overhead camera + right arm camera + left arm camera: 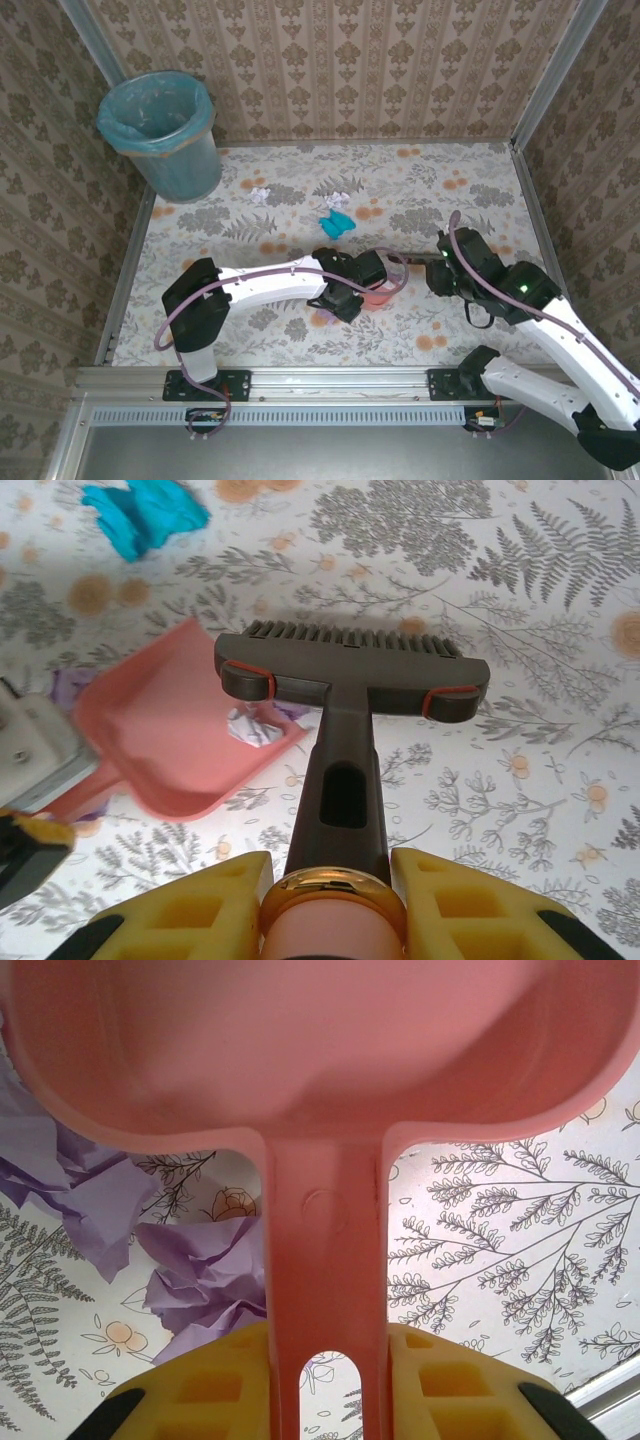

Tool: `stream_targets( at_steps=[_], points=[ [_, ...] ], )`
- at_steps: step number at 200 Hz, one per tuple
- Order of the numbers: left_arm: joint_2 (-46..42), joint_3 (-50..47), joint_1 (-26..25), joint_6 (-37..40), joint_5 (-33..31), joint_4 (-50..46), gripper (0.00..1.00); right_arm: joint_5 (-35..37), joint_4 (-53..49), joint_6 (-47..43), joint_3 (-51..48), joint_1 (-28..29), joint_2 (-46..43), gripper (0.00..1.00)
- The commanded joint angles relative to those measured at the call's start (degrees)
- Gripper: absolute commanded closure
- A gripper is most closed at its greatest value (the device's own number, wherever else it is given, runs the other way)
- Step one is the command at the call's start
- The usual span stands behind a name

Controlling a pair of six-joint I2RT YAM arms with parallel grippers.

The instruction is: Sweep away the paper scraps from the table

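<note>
Clamping the handle of a salmon-pink plastic dustpan (170, 740), the left gripper (325, 1400) rests it on the fern-printed table (470, 190); the right gripper (330, 900) clutches a dark-grey bristle brush (350, 665). A white paper wad (255, 728) near the lip could spill if tilted; purple scraps (200, 1275) lurk behind.

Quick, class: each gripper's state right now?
Left gripper: closed, holding the pink plastic dustpan.
Right gripper: closed, holding the dark grey hand brush.
</note>
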Motion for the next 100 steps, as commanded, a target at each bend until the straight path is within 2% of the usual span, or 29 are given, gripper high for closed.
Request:
stream_targets(
  at_steps=[1, 55, 100],
  points=[
    [0.8, 0.1, 0.3, 0.7, 0.3, -1.3, 1.0, 3.9, 0.7, 0.3, -1.0, -0.2, 1.9, 1.0],
    [2.2, 0.7, 0.6, 1.1, -0.2, -0.9, 1.0, 2.2, -4.2, 0.1, 0.4, 0.4, 4.8, 1.0],
    [4.1, 1.4, 0.9, 1.5, -1.4, 0.2, 1.0, -1.8, -6.6, 0.6, 2.2, 5.2, 7.1, 1.0]
  ],
)
